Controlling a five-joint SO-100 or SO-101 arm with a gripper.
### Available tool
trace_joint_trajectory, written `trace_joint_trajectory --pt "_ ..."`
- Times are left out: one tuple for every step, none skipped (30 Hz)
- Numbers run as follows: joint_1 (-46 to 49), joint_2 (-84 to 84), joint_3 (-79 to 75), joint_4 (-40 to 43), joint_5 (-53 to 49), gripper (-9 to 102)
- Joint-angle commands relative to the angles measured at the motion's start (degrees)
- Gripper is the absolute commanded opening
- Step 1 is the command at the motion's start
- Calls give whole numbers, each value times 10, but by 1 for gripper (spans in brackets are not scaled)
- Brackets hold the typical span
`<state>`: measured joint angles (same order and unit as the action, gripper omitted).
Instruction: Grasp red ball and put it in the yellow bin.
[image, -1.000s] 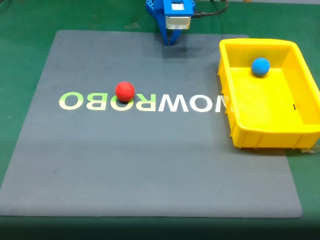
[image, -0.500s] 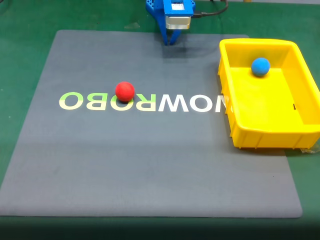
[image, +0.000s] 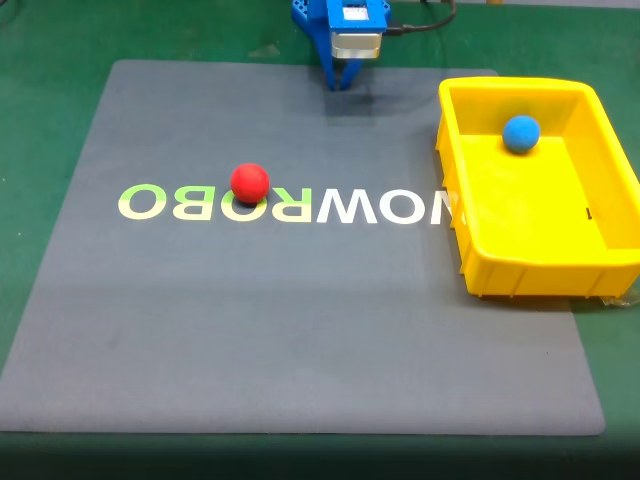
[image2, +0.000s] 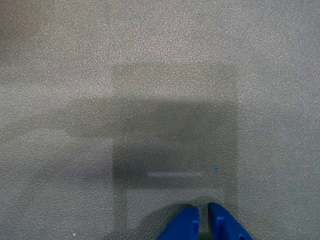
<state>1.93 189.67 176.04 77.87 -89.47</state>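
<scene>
Green desk (image: 40, 60) shows around a grey mat (image: 300, 330) printed with pale letters that read upside down in the fixed view. On the mat, left of centre in that view and resting on those letters, sits the red ball (image: 249, 183), free and untouched, well apart from everything else.

At about 12 o'clock on the mat's far edge the blue arm hangs with its gripper (image: 341, 84) pointing down at bare mat. The wrist view shows the two blue fingertips (image2: 186, 226) at the bottom edge with only a thin slit between them: the jaws are narrow, nearly closed, and hold nothing. This looks like a parked pose, tucked back so the working area stays clear, and the reach has not begun.

At about 3 o'clock the bin (image: 455, 215) sits with its near corner overhanging the mat edge. Inside, toward its far wall, lies a blue ball (image: 521, 133); the rest of its floor is bare, leaving plenty of room.

From the gripper, the ball lies toward roughly 7 o'clock. The jaws would need to spread before coming down around it.
</scene>
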Motion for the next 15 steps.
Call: trace_joint_trajectory --pt "1 0 17 -1 6 0" --pt "1 1 17 -1 6 0" --pt "1 2 17 0 6 0" --pt "1 3 17 0 7 0" --pt "2 4 17 1 7 0" --pt "2 4 17 1 8 0" --pt "2 4 17 1 8 0" --pt "3 6 17 2 8 0" --pt "3 7 17 2 8 1" --pt "4 8 17 3 8 1" --pt "4 10 17 4 9 2" --pt "4 10 17 4 10 4" --pt "4 10 17 4 9 9" --pt "4 9 17 4 6 16" --pt "5 9 17 2 3 22"
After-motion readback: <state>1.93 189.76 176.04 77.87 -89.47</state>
